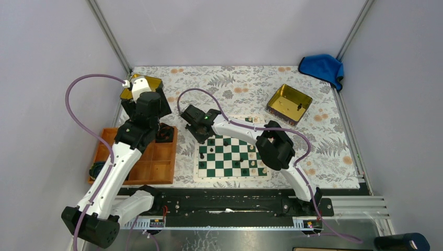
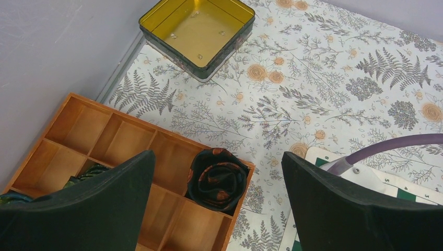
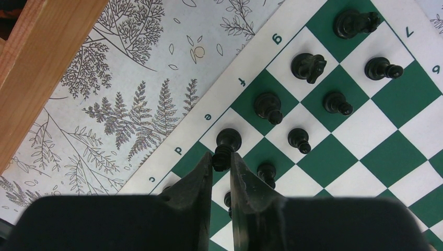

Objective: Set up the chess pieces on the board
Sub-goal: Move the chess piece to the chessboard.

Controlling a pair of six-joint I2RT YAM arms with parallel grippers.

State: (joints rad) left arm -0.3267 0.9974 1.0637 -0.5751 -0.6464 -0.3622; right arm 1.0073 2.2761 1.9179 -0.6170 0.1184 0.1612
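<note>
Right jaws: pinching a black piece [image 3: 228, 142] between the tips, at the board's [image 3: 258, 57] edge row.
Left jaws: spread wide, empty, over the wooden tray [image 2: 104, 138].
Risk: a neighbouring pawn [image 3: 267, 171] stands just right of the tips; a tilted lift or release could topple it.

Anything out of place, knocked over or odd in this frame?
Only the tray is odd: dark patterned cloths sit in compartments of the wooden tray, unrelated to chess. The black chess pieces on the board look upright, none visibly toppled; the right gripper grips one.
</note>
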